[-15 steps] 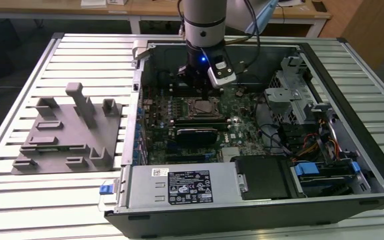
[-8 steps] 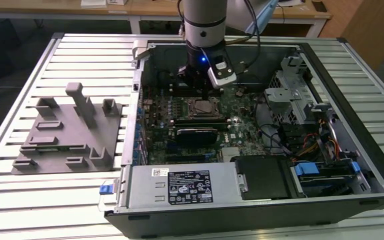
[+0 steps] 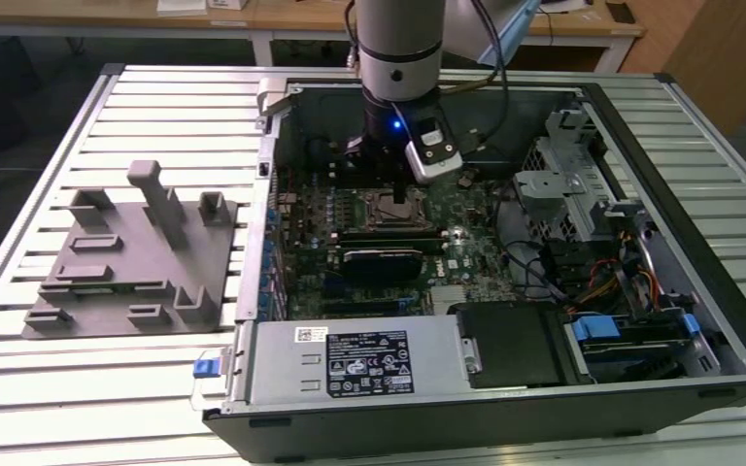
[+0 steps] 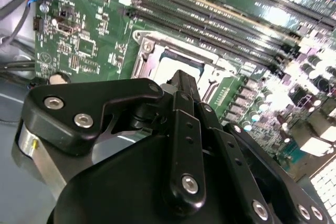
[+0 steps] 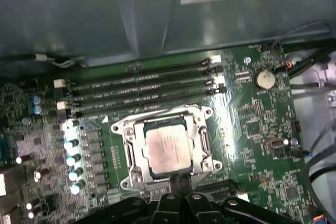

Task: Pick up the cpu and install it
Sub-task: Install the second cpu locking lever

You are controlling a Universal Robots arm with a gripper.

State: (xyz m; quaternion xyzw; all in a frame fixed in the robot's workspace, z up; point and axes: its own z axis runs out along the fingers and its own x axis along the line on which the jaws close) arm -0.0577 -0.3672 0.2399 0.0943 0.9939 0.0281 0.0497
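Black jaws of the gripper (image 5: 180,182) are hanging right over the cpu (image 5: 167,149); they are shut on nothing. It is lying flat inside its socket (image 5: 202,141), so it fits snugly.

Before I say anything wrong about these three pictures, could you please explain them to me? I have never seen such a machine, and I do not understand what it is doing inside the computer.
The machine is a robot arm reaching down into an opened computer case that lies on a slatted metal table. One picture is taken from a camera standing off the arm and shows the whole scene. The other two come from cameras riding near the arm's wrist, so they look down past the black gripper at the green circuit board. In the first wrist view, the cpu, a small square chip with a silver top, sits inside the metal frame of its socket, with the gripper right at its edge. The jaws are shut on nothing. Beside the case, on the exterior view's left, lies a grey plastic tray with upright posts.
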